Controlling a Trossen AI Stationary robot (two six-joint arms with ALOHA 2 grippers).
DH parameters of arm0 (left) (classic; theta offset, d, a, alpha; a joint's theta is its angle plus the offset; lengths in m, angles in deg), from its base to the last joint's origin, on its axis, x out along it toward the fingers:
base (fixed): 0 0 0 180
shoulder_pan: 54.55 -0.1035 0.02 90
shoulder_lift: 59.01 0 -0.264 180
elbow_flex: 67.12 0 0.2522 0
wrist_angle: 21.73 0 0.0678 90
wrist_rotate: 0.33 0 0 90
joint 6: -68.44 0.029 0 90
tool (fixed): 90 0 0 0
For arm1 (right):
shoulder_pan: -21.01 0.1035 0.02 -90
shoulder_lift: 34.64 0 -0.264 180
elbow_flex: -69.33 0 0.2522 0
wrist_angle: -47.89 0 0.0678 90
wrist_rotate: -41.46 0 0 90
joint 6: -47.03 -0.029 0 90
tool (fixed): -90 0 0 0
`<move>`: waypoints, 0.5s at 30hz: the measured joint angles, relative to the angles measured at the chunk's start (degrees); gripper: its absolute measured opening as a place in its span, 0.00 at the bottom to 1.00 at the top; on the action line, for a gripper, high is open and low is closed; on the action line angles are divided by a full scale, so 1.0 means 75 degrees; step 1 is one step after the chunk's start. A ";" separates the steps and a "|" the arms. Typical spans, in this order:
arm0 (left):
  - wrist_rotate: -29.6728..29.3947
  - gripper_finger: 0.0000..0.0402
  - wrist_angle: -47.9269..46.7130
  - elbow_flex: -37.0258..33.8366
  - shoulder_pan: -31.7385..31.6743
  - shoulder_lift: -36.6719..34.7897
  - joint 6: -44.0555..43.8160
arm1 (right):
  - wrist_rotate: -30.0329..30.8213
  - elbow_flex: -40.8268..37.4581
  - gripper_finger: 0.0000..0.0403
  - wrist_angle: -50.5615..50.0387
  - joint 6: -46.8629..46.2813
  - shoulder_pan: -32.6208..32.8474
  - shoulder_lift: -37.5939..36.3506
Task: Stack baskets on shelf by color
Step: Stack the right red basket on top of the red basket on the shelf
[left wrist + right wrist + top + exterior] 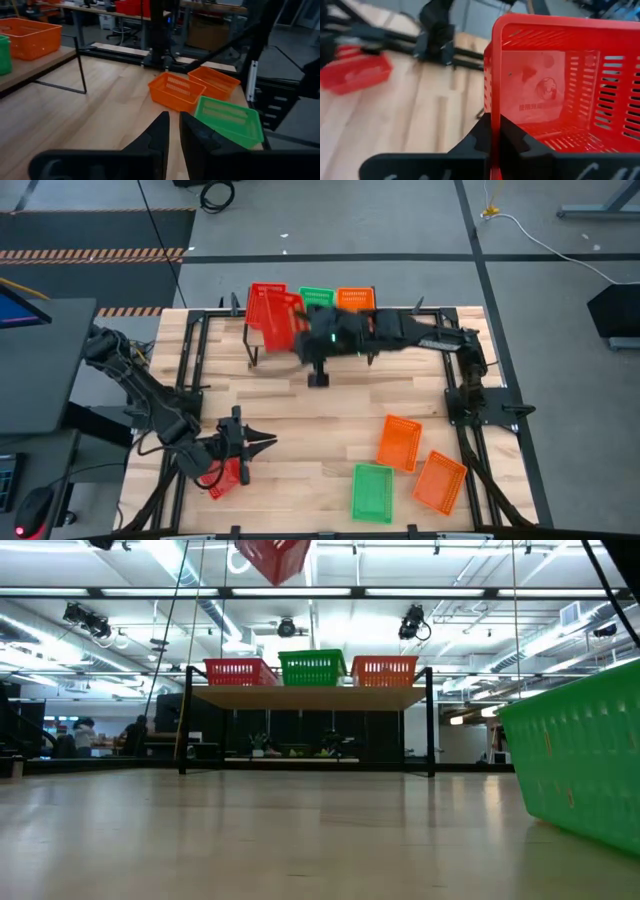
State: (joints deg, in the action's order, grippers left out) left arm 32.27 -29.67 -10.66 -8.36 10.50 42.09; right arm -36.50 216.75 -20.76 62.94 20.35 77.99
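The shelf [310,697] stands at the table's far middle and bears a red basket [240,670], a green basket [312,667] and an orange basket [384,669] side by side. My right gripper [495,125] is shut on another red basket [270,318], high over the shelf's left end. My left gripper [173,125] hangs near the table's front left, its fingers a narrow gap apart with nothing between them. A third red basket [226,477] lies on the table under the left arm. My right gripper pinches one side wall of the red basket at its rim [493,107], one finger inside the basket and one outside. The fingers slant down from the table's right side. The basket is lifted clear and tipped, its open side toward the wrist camera.
Two orange baskets [399,442] [440,480] and a green basket [372,492] lie on the table's near right. Bare wood lies between them and the shelf. The black frame rails [190,360] run along the table's sides.
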 joint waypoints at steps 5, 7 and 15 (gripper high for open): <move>-0.0003 0.12 0.0029 0.0000 -0.0362 0.0089 0.0000 | -0.0788 -0.0015 0.04 0.0925 0.0270 -0.0928 0.0307; 0.0000 0.12 0.0009 0.0000 -0.0456 0.0103 -0.0014 | -0.1084 -0.0015 0.04 0.1052 0.0275 -0.1271 0.0433; 0.0136 0.12 0.0198 0.0003 -0.0506 0.0234 -0.0044 | -0.1857 -0.0009 0.04 0.1637 0.0247 -0.2098 0.1013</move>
State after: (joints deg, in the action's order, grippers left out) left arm 33.29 -28.18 -10.64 -12.16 12.25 41.77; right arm -50.43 216.69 -8.48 64.79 4.61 85.59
